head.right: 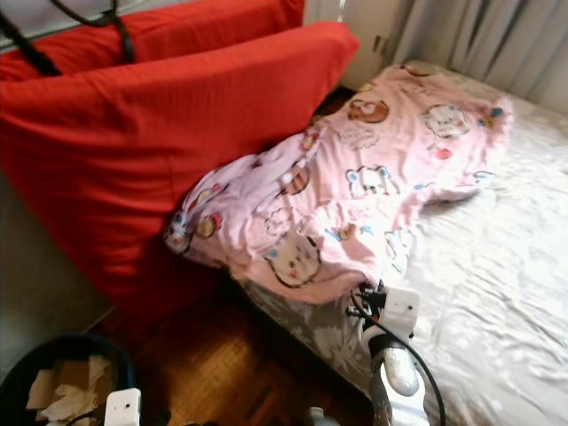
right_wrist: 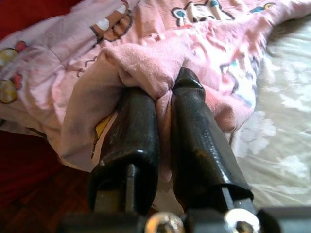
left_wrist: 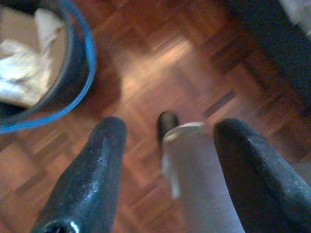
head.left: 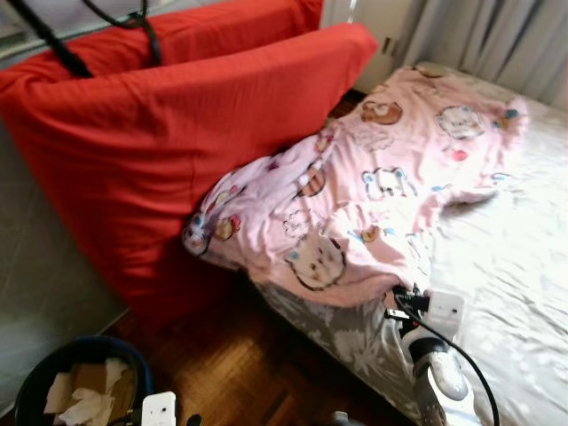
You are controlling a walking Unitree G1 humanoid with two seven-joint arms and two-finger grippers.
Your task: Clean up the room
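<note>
Pink blanket [right_wrist: 160, 68] was pinched between the closed fingers of the right gripper [right_wrist: 163, 92]; the left gripper [left_wrist: 167, 145], apparently empty, hung spread above the wooden floor [left_wrist: 160, 63].

The bin [head.left: 35, 382] is chopped off by the bottom edge, so its contents just read as pale crumpled stuff. The pink blanket [head.left: 373, 186] hides part of the bed. In the left wrist view the floor [left_wrist: 194, 63] is blurry.
</note>
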